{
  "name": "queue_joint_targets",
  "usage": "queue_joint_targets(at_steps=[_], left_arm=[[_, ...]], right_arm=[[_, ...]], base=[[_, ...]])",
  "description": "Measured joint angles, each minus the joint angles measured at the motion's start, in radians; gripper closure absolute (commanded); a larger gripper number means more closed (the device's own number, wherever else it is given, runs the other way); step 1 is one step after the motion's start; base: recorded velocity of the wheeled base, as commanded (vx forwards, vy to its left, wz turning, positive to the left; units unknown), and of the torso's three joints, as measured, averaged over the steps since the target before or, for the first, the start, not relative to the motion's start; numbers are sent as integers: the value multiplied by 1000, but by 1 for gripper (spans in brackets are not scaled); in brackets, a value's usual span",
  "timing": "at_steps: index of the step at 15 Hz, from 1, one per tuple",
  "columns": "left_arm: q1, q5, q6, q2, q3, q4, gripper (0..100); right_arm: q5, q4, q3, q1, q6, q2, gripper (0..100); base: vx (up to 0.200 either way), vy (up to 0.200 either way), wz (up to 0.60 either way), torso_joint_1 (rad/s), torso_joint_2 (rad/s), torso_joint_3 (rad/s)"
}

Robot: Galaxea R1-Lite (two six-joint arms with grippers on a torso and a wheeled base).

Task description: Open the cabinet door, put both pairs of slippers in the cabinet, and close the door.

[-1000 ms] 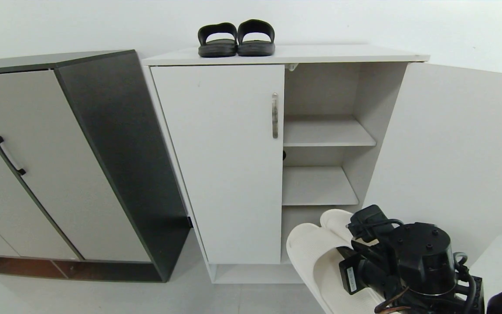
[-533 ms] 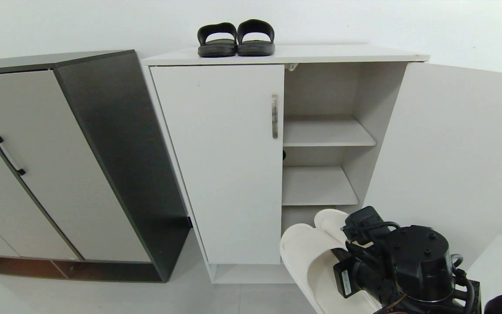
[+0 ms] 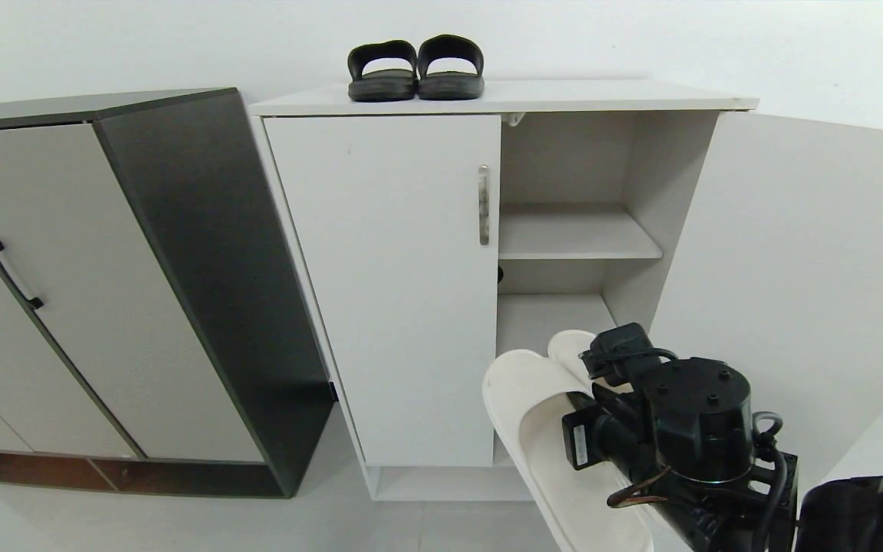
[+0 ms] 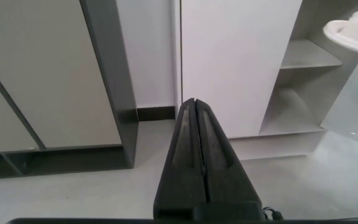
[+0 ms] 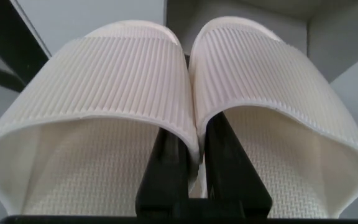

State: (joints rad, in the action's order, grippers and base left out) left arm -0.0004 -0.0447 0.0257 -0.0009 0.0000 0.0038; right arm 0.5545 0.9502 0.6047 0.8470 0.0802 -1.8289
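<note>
- Right hand in the head view is clamped on the pair of cream-white ribbed foam slippers. It holds them off the floor, toes toward the open right half of the white two-door cabinet.
- Same view: the cabinet's right door is swung wide, the left one's closed, and the black rubber slippers sit side by side on the cabinet's top.
- Left wrist view: left hand is clenched on nothing, hanging over the pale floor and pointing at the cabinet.
- Right wrist view: the right hand's dark fingers pinch both white slippers' inner edges together, right between the straps.
</note>
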Motion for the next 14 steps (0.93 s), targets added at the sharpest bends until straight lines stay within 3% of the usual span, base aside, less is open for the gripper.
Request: queue_joint_targets(at_steps=[5,7,11,14], left_arm=[[0,0,0,0,0,0,100],[0,0,0,0,0,0,100],[-1,0,-1,0,0,0,100],[0,0,0,0,0,0,100]], right_arm=[[2,-32,16,2,72,-26,100],[3,-106,31,8,139,-40,100],[47,-323,233,34,259,-130,100],[86,-362,320,53,273,-191,100]], base=[[0,-200,0,6,1,3],[0,0,0,0,0,0],[0,0,0,0,0,0],[0,0,0,0,0,0]])
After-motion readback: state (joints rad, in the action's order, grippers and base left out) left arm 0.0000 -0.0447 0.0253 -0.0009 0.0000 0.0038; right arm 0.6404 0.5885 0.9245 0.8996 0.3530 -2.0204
